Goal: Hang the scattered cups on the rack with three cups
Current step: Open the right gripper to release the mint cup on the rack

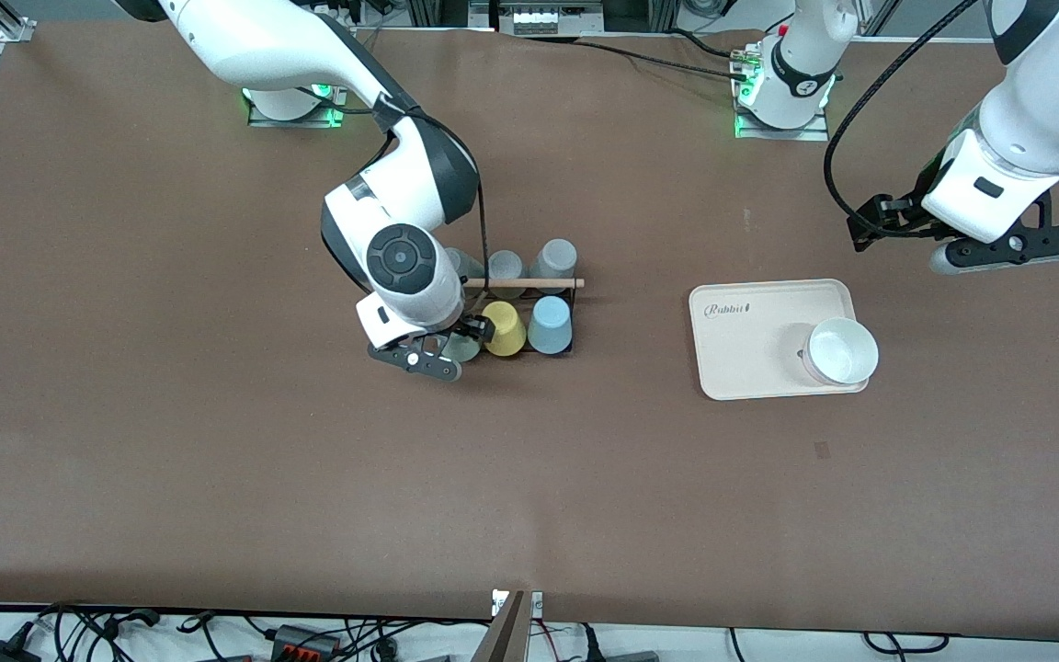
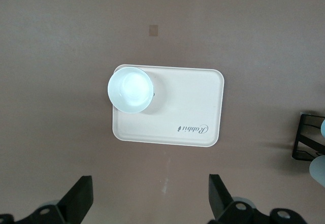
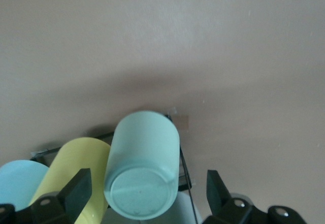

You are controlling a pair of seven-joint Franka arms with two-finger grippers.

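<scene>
Right wrist view: right gripper (image 3: 144, 196) spread wide around the mint-green cup (image 3: 143, 170), which sits upside down on the rack (image 1: 529, 317) next to the yellow cup (image 3: 76, 170); fingers (image 3: 76, 191) look clear of its sides, nothing held. Light blue cup (image 1: 550, 325) is also inverted on the rack, beside the yellow one at the end nearer the left arm. Left gripper (image 2: 150, 198) waits wide open and empty over the cream tray (image 2: 203, 107), which carries a white bowl (image 2: 130, 89).

Risks, my read: mint cup leans toward the table rather than standing straight, so a finger clipping it on retreat could tip it off its peg; the rack looks light and could shift too.

Hidden: the peg under the mint cup isn't visible, so seating is unconfirmed. In the front view the right wrist covers most of that cup and part of the grey cups (image 1: 554, 262).
</scene>
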